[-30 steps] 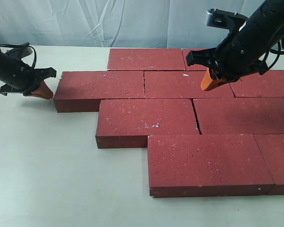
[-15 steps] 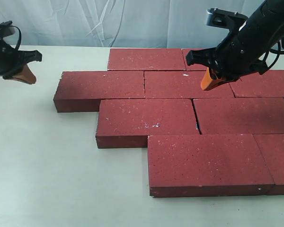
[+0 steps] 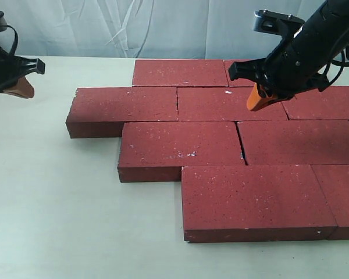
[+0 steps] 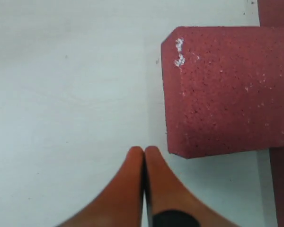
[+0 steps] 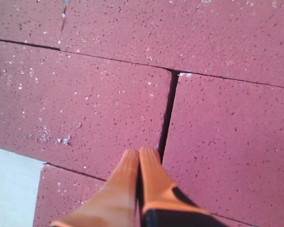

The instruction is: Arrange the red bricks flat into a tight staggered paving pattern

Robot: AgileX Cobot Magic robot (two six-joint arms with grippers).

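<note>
Several dark red bricks (image 3: 180, 151) lie flat in staggered rows on the pale table, edges nearly touching. The leftmost brick of the second row (image 3: 123, 107) shows its end in the left wrist view (image 4: 227, 90). My left gripper (image 3: 20, 90) (image 4: 144, 150) hangs shut and empty above bare table, left of that brick. My right gripper (image 3: 255, 104) (image 5: 139, 152) hovers shut and empty over the second row, beside a narrow dark seam (image 5: 168, 113) between two bricks.
A pale cloth backdrop (image 3: 134, 26) hangs behind the table. Bare tabletop (image 3: 52, 203) spreads to the left and front of the bricks. The brick rows run off the right edge of the exterior view.
My left gripper has pulled up and away to the left from the end of the leftmost second-row brick. The right arm and the bricks have stayed still.
</note>
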